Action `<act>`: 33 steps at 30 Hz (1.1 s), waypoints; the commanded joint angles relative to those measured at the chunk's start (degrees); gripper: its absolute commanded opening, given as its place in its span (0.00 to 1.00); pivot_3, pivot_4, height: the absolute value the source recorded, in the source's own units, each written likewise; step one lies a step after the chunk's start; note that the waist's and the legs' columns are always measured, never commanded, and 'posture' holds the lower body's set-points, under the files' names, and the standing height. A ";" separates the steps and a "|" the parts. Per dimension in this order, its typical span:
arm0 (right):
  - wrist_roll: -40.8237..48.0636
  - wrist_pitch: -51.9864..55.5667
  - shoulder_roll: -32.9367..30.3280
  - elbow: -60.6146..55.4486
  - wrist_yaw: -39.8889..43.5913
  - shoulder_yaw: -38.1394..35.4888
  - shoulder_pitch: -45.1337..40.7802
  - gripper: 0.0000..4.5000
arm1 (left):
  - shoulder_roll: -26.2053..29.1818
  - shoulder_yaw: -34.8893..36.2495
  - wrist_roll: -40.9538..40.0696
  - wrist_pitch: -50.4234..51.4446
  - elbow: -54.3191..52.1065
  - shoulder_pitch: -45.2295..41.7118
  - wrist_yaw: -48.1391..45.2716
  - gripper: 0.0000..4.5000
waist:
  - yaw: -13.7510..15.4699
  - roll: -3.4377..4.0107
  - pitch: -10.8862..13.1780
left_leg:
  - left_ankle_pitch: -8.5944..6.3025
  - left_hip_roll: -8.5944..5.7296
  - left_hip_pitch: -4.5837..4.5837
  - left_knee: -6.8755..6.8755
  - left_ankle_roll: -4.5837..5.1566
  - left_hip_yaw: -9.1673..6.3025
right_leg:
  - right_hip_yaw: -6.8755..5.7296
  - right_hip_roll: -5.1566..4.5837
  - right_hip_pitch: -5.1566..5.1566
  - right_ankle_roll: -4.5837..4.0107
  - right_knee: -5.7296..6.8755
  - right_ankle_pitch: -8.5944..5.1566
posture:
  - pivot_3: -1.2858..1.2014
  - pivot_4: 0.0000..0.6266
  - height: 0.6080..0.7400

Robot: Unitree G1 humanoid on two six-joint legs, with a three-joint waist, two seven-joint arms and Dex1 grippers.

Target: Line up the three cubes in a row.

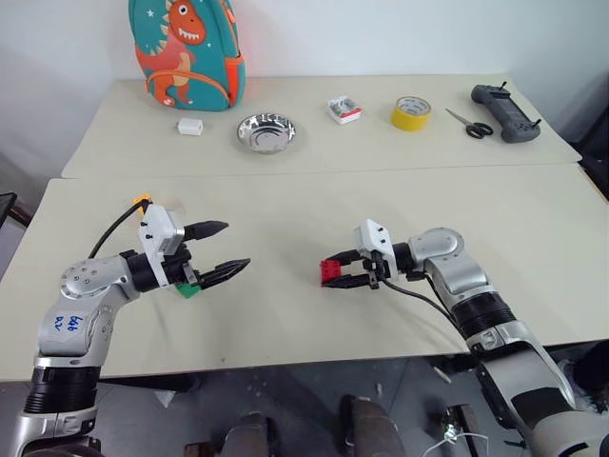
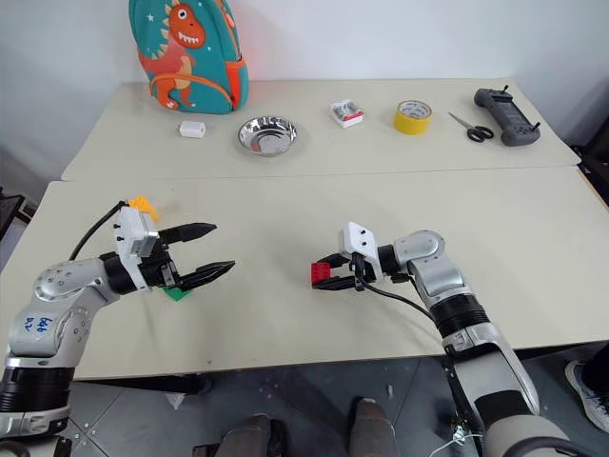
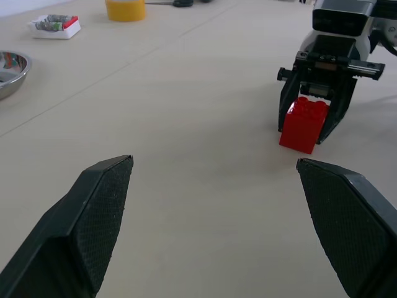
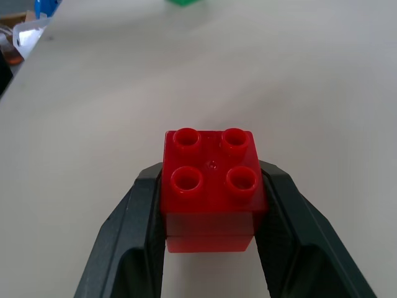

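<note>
Gripping the small red studded plastic brick (image 4: 213,189) between its two black fingers, the right gripper (image 1: 348,271) points left across the beige table (image 1: 285,314). The green studded brick (image 2: 175,293) lies well apart beneath the wide-open, empty left gripper (image 1: 221,250), the orange-yellow brick (image 2: 143,204) just behind that wrist, so the row probably forms leftward.

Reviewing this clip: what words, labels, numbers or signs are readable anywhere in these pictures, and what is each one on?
Blue handwritten marks on the left arm's grey forearm: too scrawled to read.
Printed packaging on the small red-and-white box: too small to read.
Dinosaur backpack: a picture, no readable words.
Yellow tape roll, black controller, red cube: no text visible.
</note>
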 commanded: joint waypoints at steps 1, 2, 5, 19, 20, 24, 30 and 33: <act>0.03 -2.06 1.19 2.37 0.74 -1.31 -1.67 0.50 | 1.09 1.97 -0.98 -1.03 -0.09 0.29 -1.04 1.00 | -0.11 0.00 0.00 | 0.00 0.00 0.00 0.00 0.00 0.00 | 0.00 0.00 0.00 0.00 0.00 0.00 | 0.52 0.24 1.00; 0.03 -2.72 1.42 2.84 0.66 -1.60 -1.80 0.55 | 1.39 2.66 -1.18 -1.15 0.10 0.75 -1.42 1.00 | -0.13 0.00 0.00 | 0.00 0.00 0.01 0.00 0.00 0.00 | 0.00 0.00 0.00 0.00 0.02 0.00 | 0.52 0.24 1.00; 0.13 -3.98 1.43 3.28 1.07 -2.15 -1.89 0.77 | 1.55 5.32 -2.27 -1.21 0.17 2.17 -1.56 1.00 | -0.22 0.00 0.00 | 0.00 0.01 0.00 -0.01 0.00 -0.01 | -0.01 0.00 0.00 0.00 0.03 0.00 | 0.52 0.24 1.00; 25.49 1.69 -3.05 -25.83 12.37 -10.49 12.45 0.99 | 2.29 36.85 -12.46 -1.41 6.97 32.66 -6.75 1.00 | 0.81 -0.09 0.01 | -0.07 0.08 0.09 -0.04 -0.02 -0.06 | -0.09 0.00 0.11 -0.01 -0.07 0.00 | 0.52 0.24 1.00; 26.06 1.94 -3.15 -25.66 12.40 -10.11 12.88 0.99 | 2.38 36.07 -11.72 -1.90 6.77 33.81 -7.68 1.00 | 1.29 -0.09 0.01 | -0.11 0.08 0.07 0.02 0.03 -0.05 | -0.07 -0.02 0.11 -0.01 -0.07 0.00 | 0.52 0.24 1.00; 24.97 -2.76 -3.75 -23.71 12.42 -8.06 13.78 0.99 | 1.43 30.35 -7.40 -7.25 6.35 33.02 -8.56 1.00 | 1.82 -0.09 0.00 | -0.15 0.06 0.07 0.14 0.05 -0.03 | -0.06 -0.05 0.12 -0.03 -0.05 -0.01 | 0.52 0.24 1.00; 25.38 -1.40 -5.45 -26.46 12.38 -7.97 14.95 0.99 | 1.61 21.06 -4.55 -8.88 8.93 25.06 -8.04 1.00 | 1.50 -0.10 0.00 | -0.16 0.06 0.06 0.12 0.03 -0.01 | -0.08 -0.05 0.08 -0.03 0.04 -0.01 | 0.52 0.24 1.00; 25.03 -0.82 -6.52 -27.41 12.04 -8.43 15.88 0.99 | 1.53 15.94 -2.35 -10.01 11.95 20.09 -8.81 1.00 | 1.40 -0.10 0.00 | -0.16 0.06 0.07 0.12 0.03 0.01 | -0.09 -0.04 0.08 -0.03 0.05 -0.01 | 0.52 0.24 1.00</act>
